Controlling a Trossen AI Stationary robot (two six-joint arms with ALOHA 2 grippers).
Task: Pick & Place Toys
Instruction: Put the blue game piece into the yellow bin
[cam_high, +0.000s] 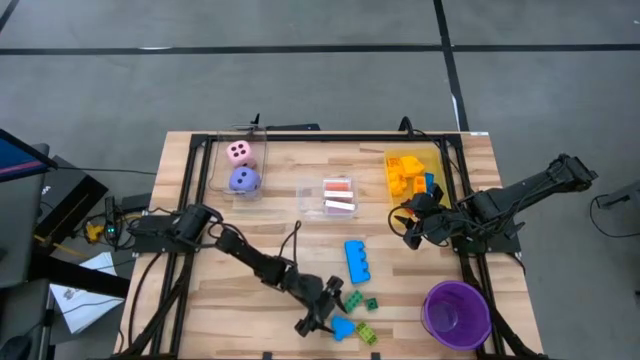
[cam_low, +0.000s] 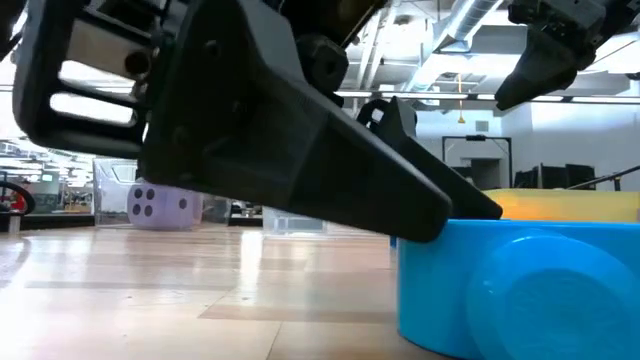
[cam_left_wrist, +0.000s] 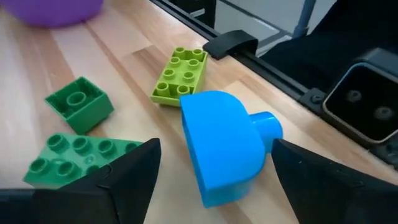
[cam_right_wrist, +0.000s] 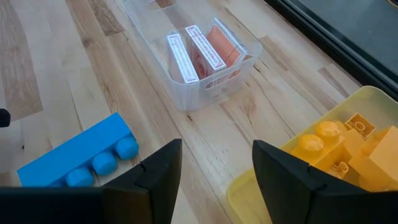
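Observation:
A blue brick with a rounded end lies on the table near the front edge; it also shows in the high view and the low view. My left gripper is open and low, with one finger on each side of this brick. A gap shows on each side. Green bricks and a lime brick lie beside it. My right gripper is open and empty above the table. It hangs between a long blue brick and the yellow bin.
A clear bin of pink-backed cards stands mid-table. A clear bin with a pink die and a purple die stands far left. The yellow bin holds yellow and orange bricks. The purple cup stands front right. A black frame rail runs close by.

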